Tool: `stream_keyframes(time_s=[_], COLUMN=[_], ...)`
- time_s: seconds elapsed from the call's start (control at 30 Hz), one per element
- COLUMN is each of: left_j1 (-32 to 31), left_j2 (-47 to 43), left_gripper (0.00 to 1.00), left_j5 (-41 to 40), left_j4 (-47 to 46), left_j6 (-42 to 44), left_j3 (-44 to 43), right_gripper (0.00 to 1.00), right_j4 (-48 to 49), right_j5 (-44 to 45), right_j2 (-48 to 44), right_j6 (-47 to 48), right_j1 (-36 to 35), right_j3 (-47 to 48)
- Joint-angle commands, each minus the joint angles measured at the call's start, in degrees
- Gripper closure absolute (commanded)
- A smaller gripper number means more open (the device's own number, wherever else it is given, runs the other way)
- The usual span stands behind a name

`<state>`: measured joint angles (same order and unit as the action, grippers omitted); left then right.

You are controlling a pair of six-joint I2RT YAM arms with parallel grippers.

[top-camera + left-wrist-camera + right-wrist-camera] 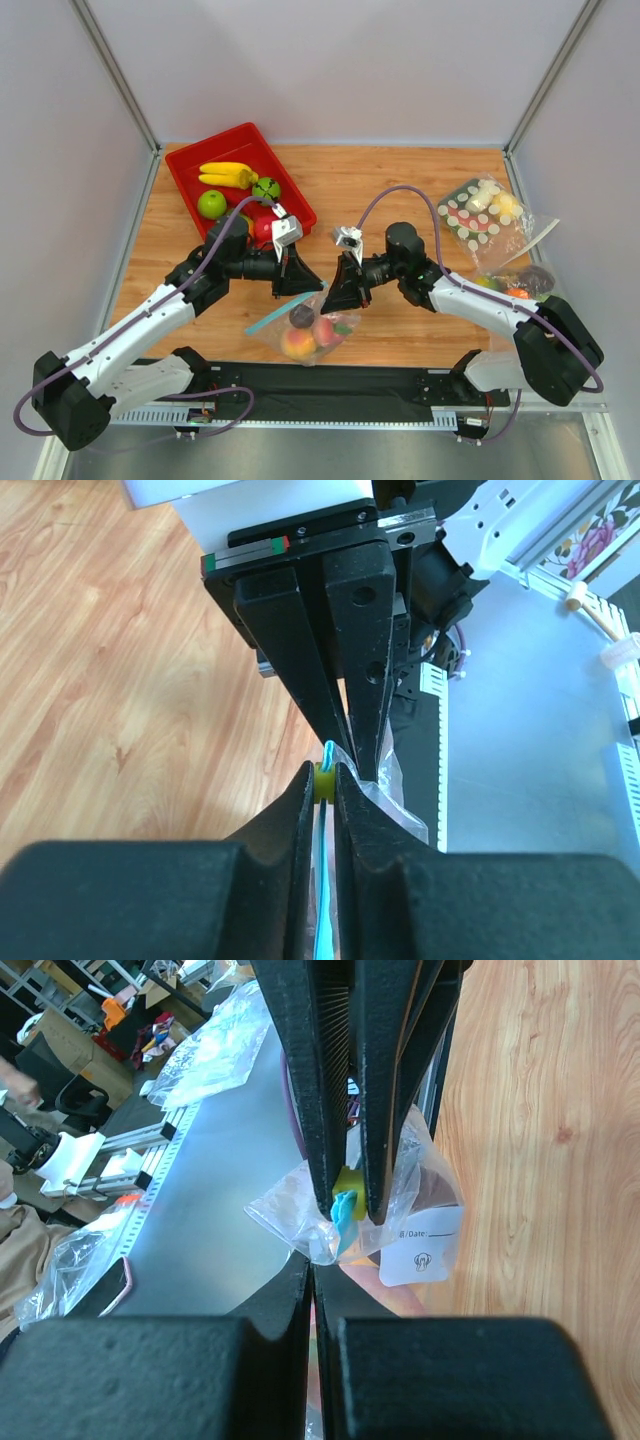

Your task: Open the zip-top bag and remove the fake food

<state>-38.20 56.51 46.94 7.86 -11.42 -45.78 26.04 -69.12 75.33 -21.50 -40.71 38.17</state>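
Fruits point(308, 330) mostly hidden from wrist cameras, seen overhead inside zip-top bag point(268, 324). Wrist views only: left gripper point(322, 780), right gripper point(310, 1260) each pinched tight on bag's top edge.

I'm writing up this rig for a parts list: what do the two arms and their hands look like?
The left arm and right arm have white link shells with black joints and bases. A purple cable loops along each. The left hand and right hand each have two black, tapering wedge-shaped fingers, with a small white camera at the wrist.
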Motion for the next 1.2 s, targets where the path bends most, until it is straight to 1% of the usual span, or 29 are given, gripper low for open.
stream_keyframes(time_s=[0.0, 0.13, 0.17, 0.2, 0.23, 0.3, 0.33, 0.37, 0.4, 0.47, 0.57, 0.63, 0.77, 0.8, 1.03, 1.17], left_j1=[0.23, 0.14, 0.05, 0.14, 0.05, 0.05, 0.05, 0.05, -0.04, -0.12, -0.21, -0.30, -0.65, -0.65, -0.83, -0.92], left_j2=[0.18, -1.31, -1.49, -1.84, -2.63, -3.25, -3.60, -3.77, -3.78, -3.86, -3.69, -3.34, -2.90, -2.72, -2.63, -2.81], left_gripper=[0.85, 0.95, 1.00, 1.00, 1.00, 1.00, 1.00, 1.00, 1.00, 1.00, 1.00, 1.00, 1.00, 1.00, 1.00, 1.00], left_j5=[2.89, 3.07, 2.90, 2.72, 2.63, 2.81, 2.72, 2.72, 2.72, 2.90, 2.28, 2.45, 2.55, 2.37, 0.96, 0.26], left_j4=[-1.44, -0.39, -0.13, 0.40, 0.75, 1.98, 2.68, 3.56, 5.57, 8.65, 11.12, 12.62, 12.71, 12.71, 11.83, 12.01], left_j6=[-0.09, -0.36, -0.44, -0.53, -0.62, -0.80, -0.80, -0.45, -0.18, 0.78, 1.84, 2.37, 2.54, 2.46, 2.02, 2.10], left_j3=[-0.01, 0.34, 0.34, 0.34, 0.25, -0.01, -0.45, -0.80, -1.41, -2.12, -2.91, -3.09, -3.17, -3.18, -2.82, -2.83], right_gripper=[1.00, 1.00, 0.99, 0.97, 0.86, 0.69, 0.56, 0.50, 0.43, 0.40, 0.37, 0.36, 0.35, 0.35, 0.37, 0.38], right_j4=[2.35, -1.42, -2.74, -5.19, -6.34, -10.12, -11.61, -14.15, -21.14, -29.42, -33.15, -31.59, -20.71, -19.64, -15.85, -15.76], right_j5=[-0.66, 0.39, 0.65, 1.00, 1.44, 1.97, 2.50, 2.94, 4.94, 7.59, 11.63, 13.83, 17.00, 18.66, 25.17, 26.67], right_j2=[-0.01, -0.18, -0.36, -0.45, -0.53, -1.50, -1.94, -3.25, -4.13, -7.37, -11.85, -14.32, -15.48, -15.48, -12.59, -10.73], right_j6=[0.14, 2.77, 4.34, 5.23, 5.93, 8.04, 9.01, 10.41, 14.69, 17.71, 20.18, 18.09, 12.54, 11.92, 11.56, 11.48], right_j1=[-0.34, -0.16, -0.16, -0.07, 0.19, 0.72, 1.33, 1.59, 1.86, 1.77, 1.86, 1.86, 1.69, 1.51, -4.19, -4.82], right_j3=[1.20, 2.08, 2.43, 2.95, 3.13, 3.57, 4.27, 5.06, 6.72, 7.78, 8.06, 7.36, 3.94, 3.67, 3.49, 3.31])
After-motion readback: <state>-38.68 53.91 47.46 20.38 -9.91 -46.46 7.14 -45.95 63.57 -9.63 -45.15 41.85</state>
